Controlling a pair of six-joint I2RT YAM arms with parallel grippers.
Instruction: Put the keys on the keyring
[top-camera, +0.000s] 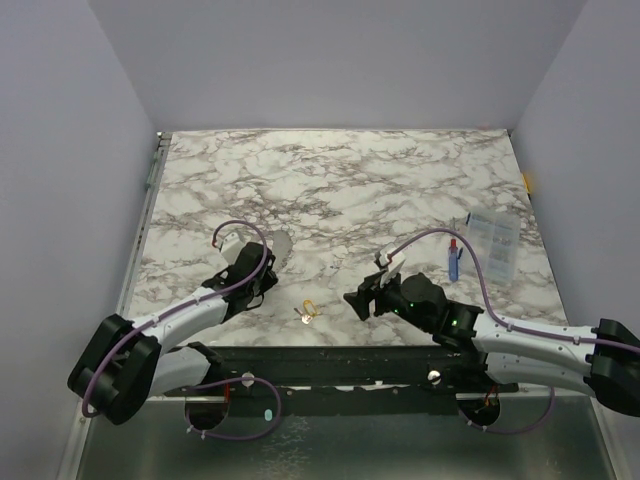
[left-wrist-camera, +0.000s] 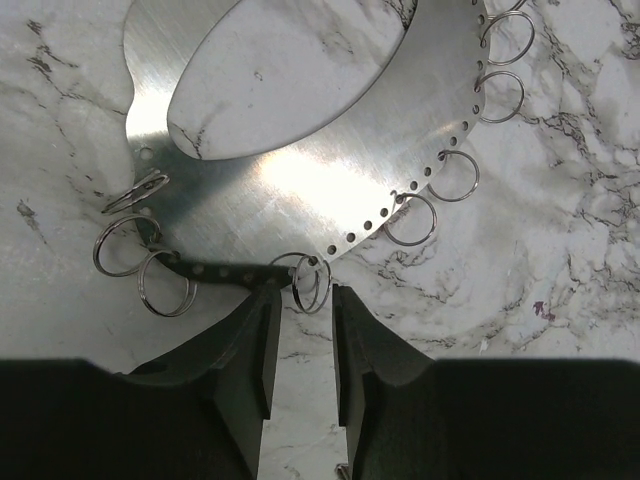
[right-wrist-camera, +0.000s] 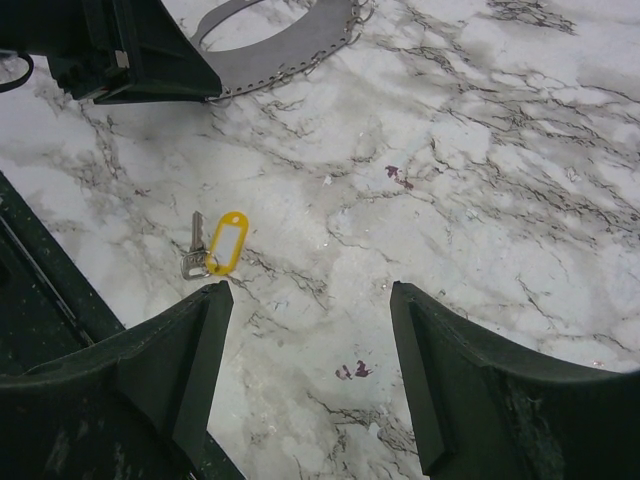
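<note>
A silvery key (right-wrist-camera: 194, 250) joined to a yellow tag (right-wrist-camera: 227, 242) lies flat on the marble; in the top view the key (top-camera: 303, 317) is near the front edge between the arms. Several thin wire keyrings hang from holes along the rim of a grey metal disc (left-wrist-camera: 300, 190). One keyring (left-wrist-camera: 311, 284) sits between the tips of my left gripper (left-wrist-camera: 305, 300), whose jaws stand narrowly apart and do not clamp it. My right gripper (right-wrist-camera: 308, 290) is wide open and empty, just right of the key and well above the table. In the top view my left gripper (top-camera: 262, 285) is at the disc (top-camera: 279, 247) and my right gripper (top-camera: 358, 300) is right of the key.
A blue-and-red pen-like stick (top-camera: 454, 258) and a clear plastic packet (top-camera: 496, 240) lie at the right. A dark rail (top-camera: 330, 360) runs along the table's front edge. Grey walls enclose the marble table (top-camera: 400, 180).
</note>
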